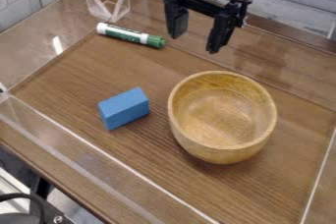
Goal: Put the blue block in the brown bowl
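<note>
A small plain blue block [125, 107] lies flat on the wooden table, just left of the brown bowl [223, 116]. The bowl is round, light wood with a thick rim, and holds nothing. My gripper [196, 29] hangs above the far side of the table, behind the bowl and well apart from the block. Its two dark fingers [174, 20] point downward and stand open with nothing between them.
A green-and-white marker [130, 37] lies at the back left, near a clear folded plastic stand [108, 6]. Low transparent walls [79, 165] border the table [79, 71] on the front and left sides.
</note>
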Robot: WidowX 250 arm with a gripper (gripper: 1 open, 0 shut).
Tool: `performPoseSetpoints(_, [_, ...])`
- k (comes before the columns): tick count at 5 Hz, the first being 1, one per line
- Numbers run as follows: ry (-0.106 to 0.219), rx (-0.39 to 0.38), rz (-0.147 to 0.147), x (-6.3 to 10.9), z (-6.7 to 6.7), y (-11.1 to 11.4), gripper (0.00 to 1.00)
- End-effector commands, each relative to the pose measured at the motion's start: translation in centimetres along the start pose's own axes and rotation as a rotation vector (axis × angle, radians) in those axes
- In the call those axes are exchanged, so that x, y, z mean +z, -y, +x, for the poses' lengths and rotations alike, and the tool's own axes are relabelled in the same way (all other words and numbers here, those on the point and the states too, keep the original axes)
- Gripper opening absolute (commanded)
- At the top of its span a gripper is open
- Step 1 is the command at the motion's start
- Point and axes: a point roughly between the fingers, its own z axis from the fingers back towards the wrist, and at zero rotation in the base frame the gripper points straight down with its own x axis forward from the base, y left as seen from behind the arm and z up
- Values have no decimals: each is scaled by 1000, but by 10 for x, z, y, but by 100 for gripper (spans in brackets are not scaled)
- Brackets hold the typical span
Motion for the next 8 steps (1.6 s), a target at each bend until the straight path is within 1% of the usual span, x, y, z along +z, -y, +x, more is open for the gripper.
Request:
performPoseSetpoints(1, [-9,-30,1,-6,-5,-1,100])
performPoseSetpoints(2, [12,-124,8,-10,-20,-5,100])
performPoseSetpoints(3, [33,-213,14,-10,-35,-11,100])
performPoseSetpoints(4, [38,-254,19,-13,-44,-18,100])
performPoseSetpoints(5, [36,-281,21,-16,-47,-22,100])
performPoseSetpoints(8, [41,-329,23,-25,-59,-31,100])
